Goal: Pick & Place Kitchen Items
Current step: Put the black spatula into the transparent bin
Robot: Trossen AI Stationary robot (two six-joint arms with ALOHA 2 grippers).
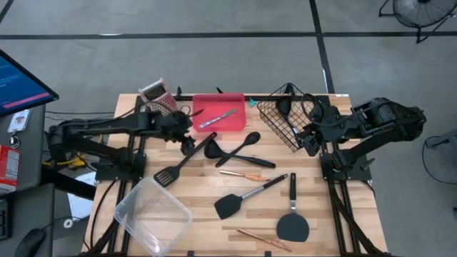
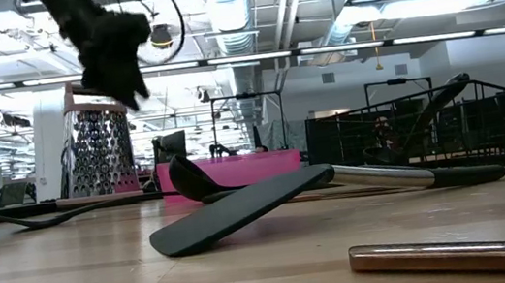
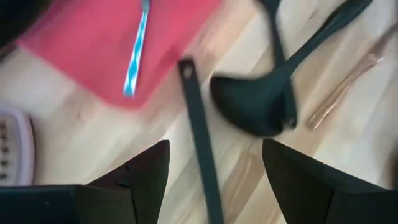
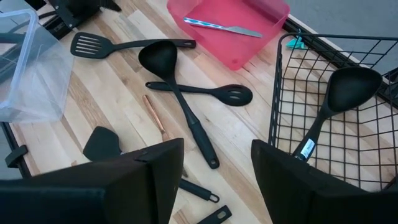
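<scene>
Wooden tabletop strewn with utensils: left gripper, fingers apart, hovers over slotted turner at frame centre; right gripper parted near wire basket

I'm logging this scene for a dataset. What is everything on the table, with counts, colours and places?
slotted turner: 1, black, in front of left tool
ladles: 2, black, one mid-table, one in basket
slotted spoon: 1, black, centre
spatulas: 2, black, front right
copper pieces: 2, centre and front
red tray: 1, back centre, holding a knife
wire basket: 1, black, back right
clear tub: 1, front left
grater: 1, back left
left tool: open, above turner handle
right tool: open, beside basket
</scene>
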